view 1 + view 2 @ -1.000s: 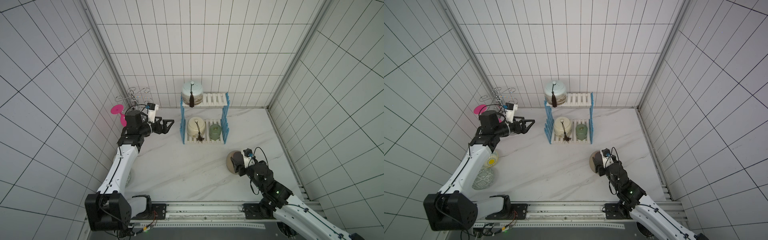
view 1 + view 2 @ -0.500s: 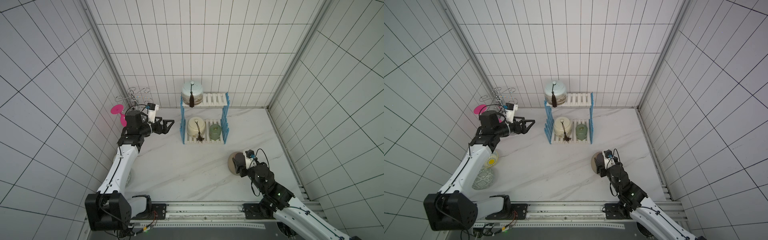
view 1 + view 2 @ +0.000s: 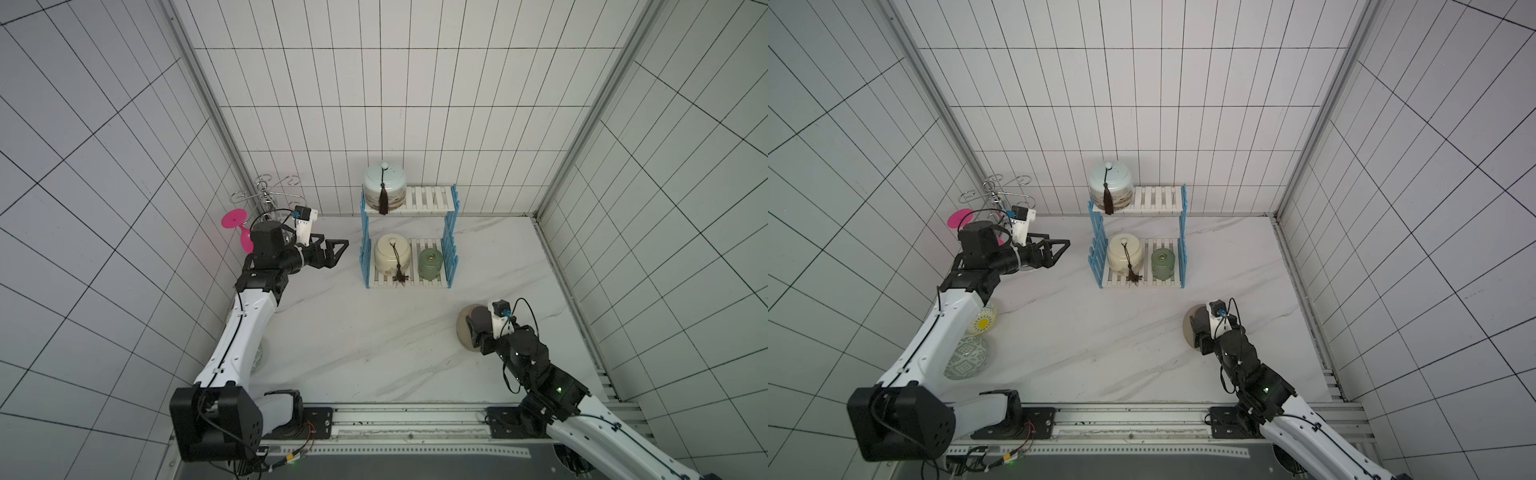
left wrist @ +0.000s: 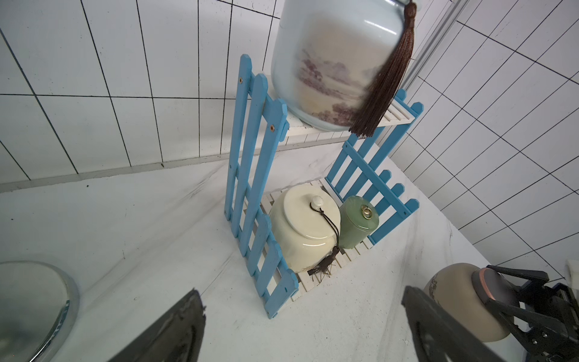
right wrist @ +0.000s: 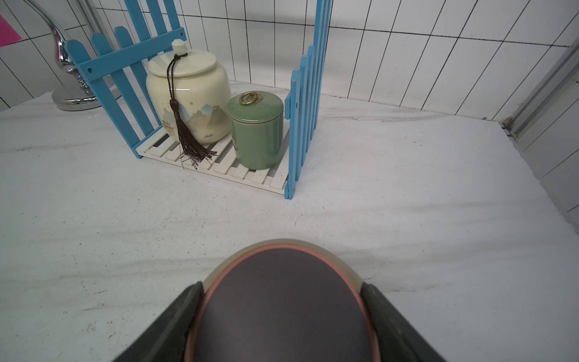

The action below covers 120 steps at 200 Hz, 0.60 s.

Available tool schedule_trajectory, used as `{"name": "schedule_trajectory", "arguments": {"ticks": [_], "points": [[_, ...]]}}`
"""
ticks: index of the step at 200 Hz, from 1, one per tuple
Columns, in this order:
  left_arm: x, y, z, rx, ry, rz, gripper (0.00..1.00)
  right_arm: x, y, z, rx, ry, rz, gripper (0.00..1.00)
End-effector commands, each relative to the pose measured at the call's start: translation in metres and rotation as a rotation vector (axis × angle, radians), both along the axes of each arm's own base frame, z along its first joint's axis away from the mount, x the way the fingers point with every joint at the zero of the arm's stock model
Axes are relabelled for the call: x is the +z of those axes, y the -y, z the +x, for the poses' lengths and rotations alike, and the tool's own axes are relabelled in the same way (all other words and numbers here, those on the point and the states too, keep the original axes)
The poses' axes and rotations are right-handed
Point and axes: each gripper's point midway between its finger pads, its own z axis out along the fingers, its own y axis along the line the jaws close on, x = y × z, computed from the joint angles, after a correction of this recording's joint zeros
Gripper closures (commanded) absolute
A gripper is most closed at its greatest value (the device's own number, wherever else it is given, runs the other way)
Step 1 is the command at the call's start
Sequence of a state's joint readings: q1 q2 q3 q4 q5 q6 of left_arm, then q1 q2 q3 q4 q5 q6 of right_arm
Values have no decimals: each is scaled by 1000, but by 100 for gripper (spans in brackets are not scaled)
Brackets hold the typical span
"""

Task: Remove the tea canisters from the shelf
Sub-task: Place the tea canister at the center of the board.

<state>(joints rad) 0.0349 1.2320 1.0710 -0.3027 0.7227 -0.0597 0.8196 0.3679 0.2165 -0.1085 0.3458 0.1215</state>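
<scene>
Left pincer stood open beside the shelf. Right pincer clasped the tan canister in front of the shelf. The canister was judged heavy and brittle, best gripped around its body.

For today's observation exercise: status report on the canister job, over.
Left gripper open, beside shelf. Right gripper shut on tan canister, on table. Pale-blue canister, cream canister, green canister on shelf. Nothing blocking.

walls: white tile, dark grout | tabletop: white marble, grey veins
</scene>
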Motion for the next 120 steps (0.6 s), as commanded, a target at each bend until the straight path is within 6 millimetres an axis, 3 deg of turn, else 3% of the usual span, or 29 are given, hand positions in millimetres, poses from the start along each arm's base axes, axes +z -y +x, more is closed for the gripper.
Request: {"name": "schedule_trajectory", "arguments": {"ticks": [1, 15, 21, 56, 120], "points": [[0, -1, 2, -9, 23, 6, 1, 35, 0, 5, -32, 87, 104, 18], [1, 0, 2, -9, 24, 6, 1, 36, 1, 5, -36, 86, 105, 11], [0, -1, 2, -9, 23, 7, 1, 36, 1, 5, -37, 86, 106, 0], [1, 0, 1, -11, 26, 5, 1, 43, 2, 5, -41, 89, 114, 1], [7, -1, 0, -13, 32, 3, 1, 75, 4, 8, -65, 81, 93, 1]]}}
